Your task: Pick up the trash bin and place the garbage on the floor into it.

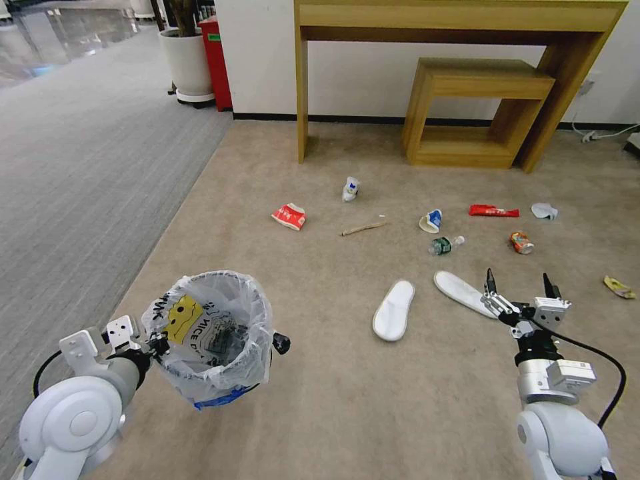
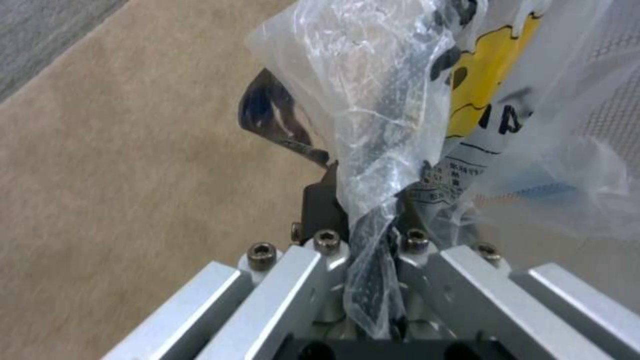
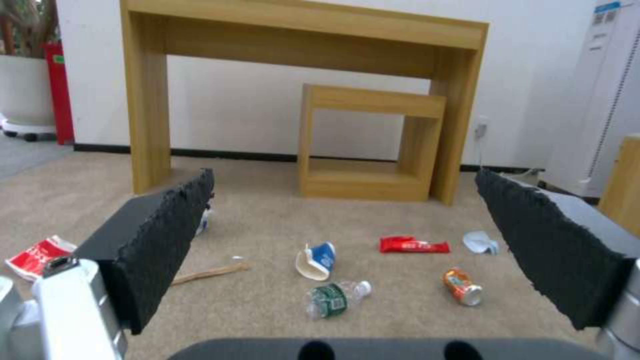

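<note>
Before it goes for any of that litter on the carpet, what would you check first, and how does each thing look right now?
1. Left gripper shut on the bag-lined round trash bin: ok.
2. Bin's mouth facing up: ok.
3. Right gripper open: ok.
4. White slippers, green plastic bottle and crushed orange can lying free on the beige carpet: ok.
5. Grip on rim, not just bag: cannot tell.

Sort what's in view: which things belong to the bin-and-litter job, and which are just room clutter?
Job: trash bin held by left gripper; right gripper open; two slippers; green bottle; orange can; red wrapper; carton; stick.

Not the job: wooden desk; planter; wall cable.
</note>
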Tool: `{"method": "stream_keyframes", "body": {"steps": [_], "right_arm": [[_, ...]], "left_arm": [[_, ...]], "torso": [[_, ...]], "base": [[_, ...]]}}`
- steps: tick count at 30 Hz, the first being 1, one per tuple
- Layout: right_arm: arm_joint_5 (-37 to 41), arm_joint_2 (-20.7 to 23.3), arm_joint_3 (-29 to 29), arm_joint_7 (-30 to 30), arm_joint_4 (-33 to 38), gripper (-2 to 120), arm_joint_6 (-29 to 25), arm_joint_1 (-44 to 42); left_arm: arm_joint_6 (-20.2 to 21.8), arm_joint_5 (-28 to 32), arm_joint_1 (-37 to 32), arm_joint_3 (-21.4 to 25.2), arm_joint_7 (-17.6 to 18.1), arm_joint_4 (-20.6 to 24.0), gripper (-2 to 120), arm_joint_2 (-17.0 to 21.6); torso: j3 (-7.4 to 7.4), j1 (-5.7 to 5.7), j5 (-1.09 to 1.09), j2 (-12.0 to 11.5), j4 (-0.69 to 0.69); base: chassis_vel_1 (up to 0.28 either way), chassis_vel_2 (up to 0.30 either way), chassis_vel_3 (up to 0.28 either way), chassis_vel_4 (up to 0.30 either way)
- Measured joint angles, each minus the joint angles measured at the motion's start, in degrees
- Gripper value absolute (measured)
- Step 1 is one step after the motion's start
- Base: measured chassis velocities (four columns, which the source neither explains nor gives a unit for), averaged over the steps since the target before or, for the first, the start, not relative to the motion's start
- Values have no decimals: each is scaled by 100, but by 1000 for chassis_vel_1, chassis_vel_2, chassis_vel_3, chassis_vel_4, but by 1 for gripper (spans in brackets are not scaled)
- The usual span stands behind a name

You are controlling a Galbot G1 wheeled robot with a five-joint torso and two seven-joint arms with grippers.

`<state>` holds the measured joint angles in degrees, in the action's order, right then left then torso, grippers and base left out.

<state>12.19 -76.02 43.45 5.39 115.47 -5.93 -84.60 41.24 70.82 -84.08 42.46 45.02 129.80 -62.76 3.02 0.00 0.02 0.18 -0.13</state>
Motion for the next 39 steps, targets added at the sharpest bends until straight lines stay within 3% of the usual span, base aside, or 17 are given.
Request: {"method": "stream_keyframes", "body": {"steps": [30, 39], "right_arm": [[-51, -2, -4, 37, -20, 100, -120, -43], [101, 20, -81, 89, -120, 100, -221, -29]], "left_arm": [[-24, -105, -44, -14, -58, 31, 0, -65], [-33, -126, -38, -32, -81, -16, 0, -72]], "torso": [[-1, 0, -3, 0, -1], [-1, 0, -2, 0, 0]], "base": [[-176, 178, 182, -170], [-62, 60, 66, -74]]}}
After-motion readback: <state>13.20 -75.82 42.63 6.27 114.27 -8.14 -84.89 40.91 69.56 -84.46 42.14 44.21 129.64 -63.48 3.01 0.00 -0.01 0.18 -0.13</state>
